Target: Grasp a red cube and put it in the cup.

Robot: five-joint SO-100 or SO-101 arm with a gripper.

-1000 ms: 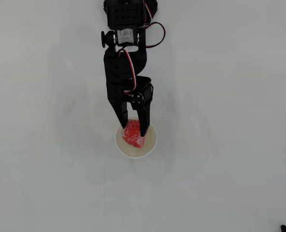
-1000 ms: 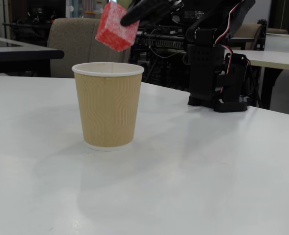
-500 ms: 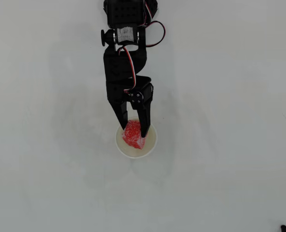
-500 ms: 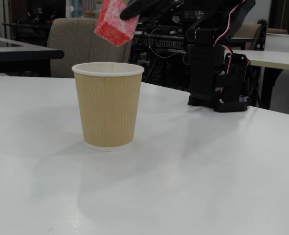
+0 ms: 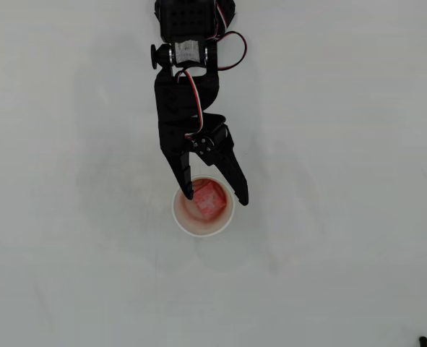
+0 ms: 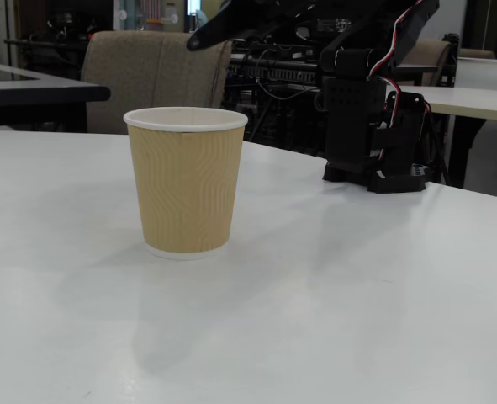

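— Where's the red cube [image 5: 207, 199]?
— Inside the cup [image 5: 181, 217], seen from overhead: speckled, pinkish-red, lying toward the upper side.
— And the end effector [image 5: 217, 196]?
— Released, fingers spread over the rim, grasping nothing.
— The cup itself?
— Upright on the white bench [image 6: 357, 295], tan ribbed wall, white rim.

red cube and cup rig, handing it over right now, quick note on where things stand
End effector: open, empty, its fingertips above the cup's far rim in the overhead view.
Small red-pink speckled cube: lying inside the round paper cup, free of the fingers.
Cup: upright on the white table; the fixed view shows its tan ribbed wall, the cube hidden.
Done: cube is in the cup.
Left: probably reaching down into the cup to the cube.
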